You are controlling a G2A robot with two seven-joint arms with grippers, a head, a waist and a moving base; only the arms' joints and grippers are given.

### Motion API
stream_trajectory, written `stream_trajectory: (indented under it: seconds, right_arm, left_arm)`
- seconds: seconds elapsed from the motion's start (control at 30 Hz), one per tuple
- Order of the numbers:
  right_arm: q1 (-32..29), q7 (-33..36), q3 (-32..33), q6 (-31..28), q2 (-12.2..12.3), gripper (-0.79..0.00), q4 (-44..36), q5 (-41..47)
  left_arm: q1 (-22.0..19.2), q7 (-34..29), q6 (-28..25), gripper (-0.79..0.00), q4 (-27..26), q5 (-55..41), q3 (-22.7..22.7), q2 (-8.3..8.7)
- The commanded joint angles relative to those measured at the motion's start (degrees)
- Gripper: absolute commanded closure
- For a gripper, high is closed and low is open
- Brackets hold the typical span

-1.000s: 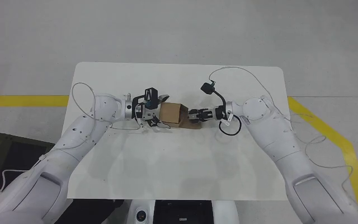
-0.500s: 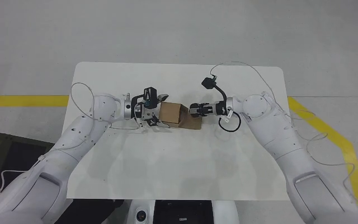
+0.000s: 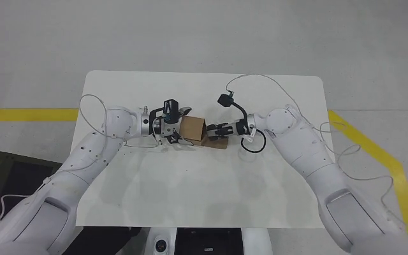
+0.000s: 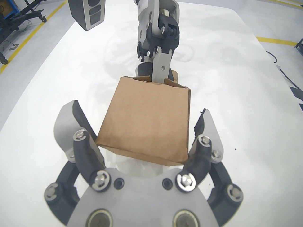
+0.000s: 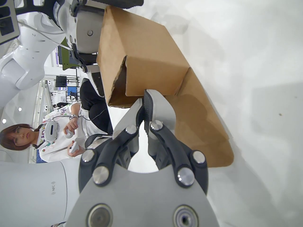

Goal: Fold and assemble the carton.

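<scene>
Box-folding trial: a brown cardboard carton (image 3: 193, 129) sits on a smooth white surface (image 3: 210, 191). It is a squared tube with crisp creases and matte, unprinted faces. The left claw (image 4: 139, 111) straddles one end of the carton, its black rubber-padded fingers (image 4: 67, 124) spread wide open on either side without gripping it. At the carton's other end, which is open, the right claw (image 5: 143, 100) is clenched. Its metal-and-rubber tips are tight together and poke just inside the mouth, where the cut cardboard rim looks rough. A broad outer flap (image 5: 203, 128) with a rounded corner lies flat on the surface beneath that claw, hinged to the carton's lower edge. The surface runs out from the carton on every side, and its rounded edges stay well apart from the carton.
</scene>
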Motion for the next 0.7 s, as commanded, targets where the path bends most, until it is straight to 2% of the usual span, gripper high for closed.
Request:
stream_trajectory:
  seconds: [0.0,0.67]
  right_arm:
    - [0.07,-0.16,-0.37,-0.33,-0.35,0.000,0.62,0.76]
    - [2.01,-1.82,-4.04,-3.12,-4.32,0.000,6.63,5.34]
  left_arm:
    - [0.05,-0.12,0.00,-0.785,-0.08,0.10,-0.11,0.00]
    - [0.55,-0.60,0.00,-0.785,-0.40,0.35,-0.76,-0.05]
